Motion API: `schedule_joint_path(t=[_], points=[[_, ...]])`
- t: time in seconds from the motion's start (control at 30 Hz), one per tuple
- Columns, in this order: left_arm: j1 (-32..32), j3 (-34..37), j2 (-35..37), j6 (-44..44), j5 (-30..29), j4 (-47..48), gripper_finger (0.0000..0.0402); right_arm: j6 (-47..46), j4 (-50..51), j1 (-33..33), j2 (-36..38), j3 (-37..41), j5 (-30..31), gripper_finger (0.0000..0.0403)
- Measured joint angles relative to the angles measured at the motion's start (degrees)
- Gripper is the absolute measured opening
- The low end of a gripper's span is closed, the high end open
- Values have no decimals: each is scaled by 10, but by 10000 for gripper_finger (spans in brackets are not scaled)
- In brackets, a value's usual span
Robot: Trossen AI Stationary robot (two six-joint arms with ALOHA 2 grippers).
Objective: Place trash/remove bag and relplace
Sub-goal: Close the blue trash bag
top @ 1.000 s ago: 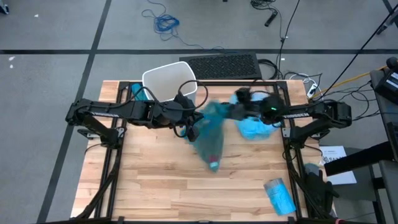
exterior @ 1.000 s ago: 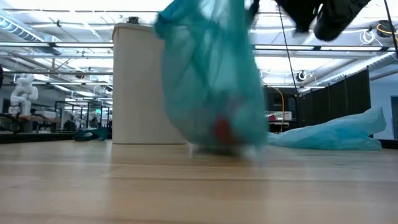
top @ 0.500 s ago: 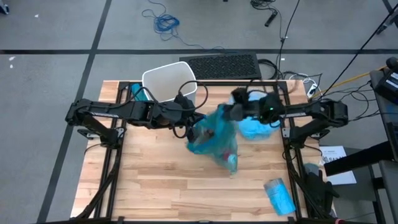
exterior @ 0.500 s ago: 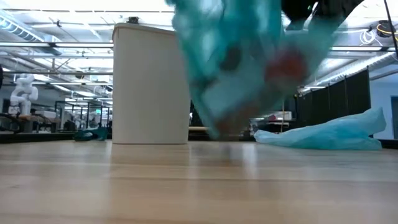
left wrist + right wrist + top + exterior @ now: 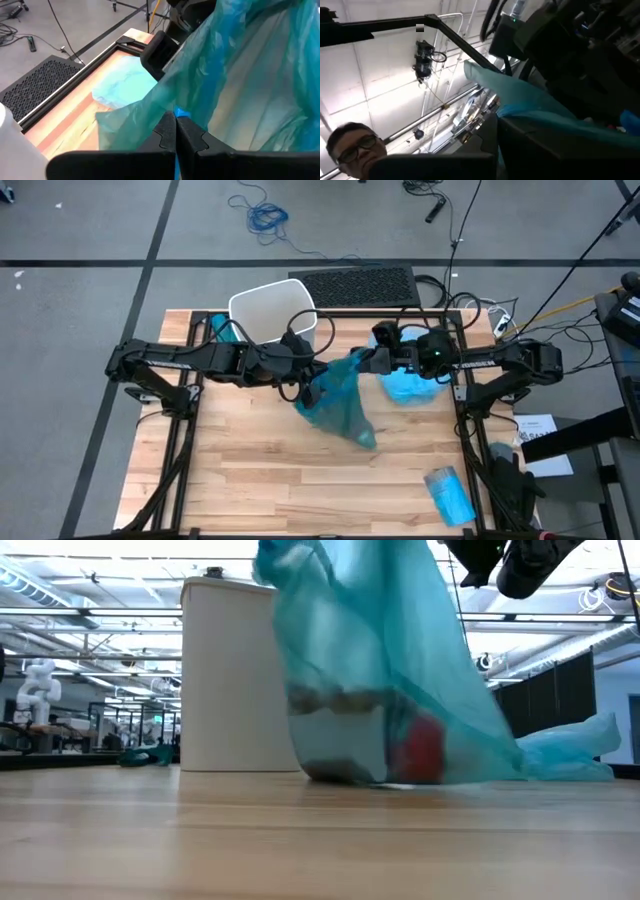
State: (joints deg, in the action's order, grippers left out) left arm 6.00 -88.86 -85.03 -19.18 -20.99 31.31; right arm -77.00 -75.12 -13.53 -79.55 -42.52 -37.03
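Since a second ago the teal bag (image 5: 338, 402) has been swung out toward the right and back, and its loaded bottom now hangs just over the table (image 5: 250, 480) in front of the white bin (image 5: 272, 313), still somewhat blurred. Bag mouth is held up between the two arms: left gripper (image 5: 305, 385) is pinched shut on one edge of the film, as seen in the left wrist view; right gripper (image 5: 372, 361) is closed on the opposite edge. Trash is inside the bag, at the bottom: a red-labelled bottle (image 5: 420, 752) and brownish wads (image 5: 330, 700) are visible through the film in the low view. A spare blue bag (image 5: 410, 386) lies just beside the right gripper, and a blue packet (image 5: 449, 495) sits near the table's front right corner. Judged step: full bag removed, to be set aside before relining. Both pinches should be kept tight and level so the mouth stays up; the bag should be lowered with the load settled, not swinging, and kept clear of the spare bag so that it is not dragged along.
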Motion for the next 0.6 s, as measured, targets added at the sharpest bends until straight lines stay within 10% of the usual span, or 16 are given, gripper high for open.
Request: schedule_joint_path(t=[0.6], points=[[0,0,0,2,0,4,0,13,23,1,2,0,-9,0]])
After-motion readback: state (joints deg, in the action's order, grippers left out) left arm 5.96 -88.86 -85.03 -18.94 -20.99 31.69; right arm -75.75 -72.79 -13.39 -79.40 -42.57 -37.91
